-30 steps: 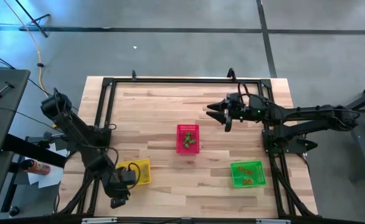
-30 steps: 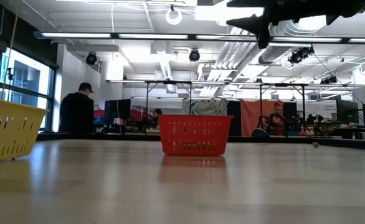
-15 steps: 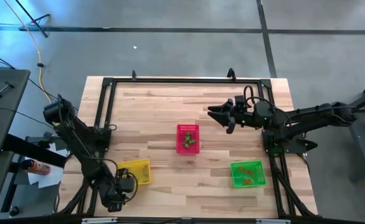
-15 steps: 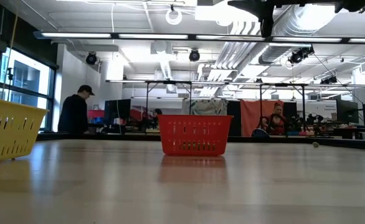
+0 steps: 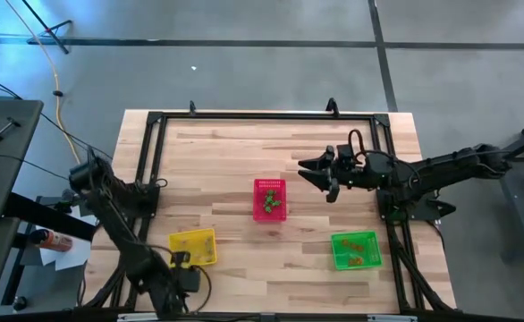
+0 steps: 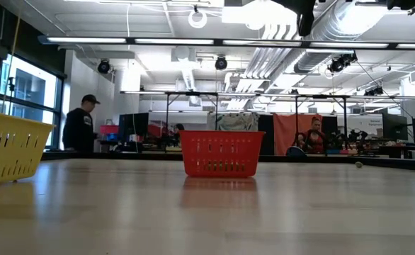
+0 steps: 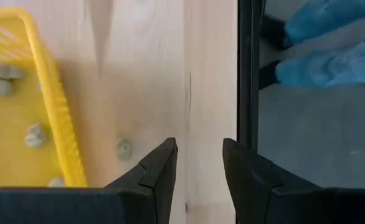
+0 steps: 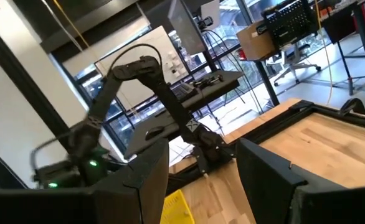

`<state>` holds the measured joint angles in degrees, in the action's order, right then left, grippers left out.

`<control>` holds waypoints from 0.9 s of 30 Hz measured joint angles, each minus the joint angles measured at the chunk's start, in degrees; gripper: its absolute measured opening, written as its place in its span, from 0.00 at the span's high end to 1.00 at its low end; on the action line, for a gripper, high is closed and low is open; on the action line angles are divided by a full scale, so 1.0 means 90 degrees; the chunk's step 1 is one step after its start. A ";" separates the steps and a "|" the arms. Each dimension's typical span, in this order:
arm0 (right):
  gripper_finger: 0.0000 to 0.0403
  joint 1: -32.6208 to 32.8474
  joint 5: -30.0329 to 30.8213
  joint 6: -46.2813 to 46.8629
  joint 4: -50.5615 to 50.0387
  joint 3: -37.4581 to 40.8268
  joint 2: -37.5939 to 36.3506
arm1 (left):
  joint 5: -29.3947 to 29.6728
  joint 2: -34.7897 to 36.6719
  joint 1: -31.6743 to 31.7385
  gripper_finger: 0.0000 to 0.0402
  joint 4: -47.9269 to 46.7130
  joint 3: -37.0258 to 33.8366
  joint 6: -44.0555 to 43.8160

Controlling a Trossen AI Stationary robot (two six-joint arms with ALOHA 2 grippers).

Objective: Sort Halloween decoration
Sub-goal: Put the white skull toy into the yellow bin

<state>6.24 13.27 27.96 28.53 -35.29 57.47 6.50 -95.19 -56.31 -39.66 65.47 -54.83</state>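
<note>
Table of pale wood was shown from above, with two dark arms reaching over it and three mesh baskets set well apart. The red basket was placed near the middle, the green basket toward the right front and the yellow basket toward the left front. The right gripper was held above the boards beside the red basket, its fingers parted and nothing carried. The left gripper was poised low at the table's front edge, just beside the yellow basket, its fingers likewise spread and empty. Most of the Halloween decoration was seen already dropped into the baskets, but one greyish trinket was left lying on the wood just outside the yellow basket's wall. That stray piece was judged to be the step in hand. It would best be approached from straight above, with the fingers kept apart until it was centred between them. The basket's rim would need to be cleared, since so light a basket could easily be nudged.
</note>
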 joint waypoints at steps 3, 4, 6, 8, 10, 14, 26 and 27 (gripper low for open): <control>0.55 0.0000 -0.0006 -0.0143 -0.0012 0.0002 0.0000 | 0.0323 -0.0393 -0.0078 0.71 -0.0984 0.0749 0.0010; 0.55 0.0000 -0.0006 -0.0147 -0.0017 0.0002 0.0000 | 0.0451 -0.0515 -0.0097 0.71 -0.1177 0.0866 0.0006; 0.55 -0.0002 -0.0006 -0.0160 -0.0067 0.0002 0.0000 | 0.0513 -0.0734 -0.0091 0.71 -0.1181 0.0945 0.0010; 0.55 -0.0002 -0.0013 -0.0160 -0.0143 0.0000 0.0000 | 0.0472 -0.0915 -0.0076 0.71 -0.1096 0.0949 0.0008; 0.55 -0.0001 -0.0018 -0.0161 -0.0259 0.0001 0.0000 | 0.0465 -0.1114 -0.0074 0.71 -0.1142 0.0950 0.0008; 0.55 -0.0002 -0.0048 -0.0109 -0.0502 0.0001 0.0000 | 0.0493 -0.1417 -0.0042 0.71 -0.1196 0.0936 -0.0007; 0.55 0.0032 -0.0082 -0.0143 -0.0810 0.0002 0.0000 | 0.0640 -0.1468 -0.0054 0.71 -0.1526 0.0936 -0.0240; 0.55 0.0032 -0.0079 -0.0147 -0.0848 0.0002 0.0000 | 0.0653 -0.1463 -0.0053 0.71 -0.1510 0.0938 -0.0274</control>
<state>6.52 12.56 26.63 20.90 -35.27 57.47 12.37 -108.36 -56.78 -53.24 73.91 -57.30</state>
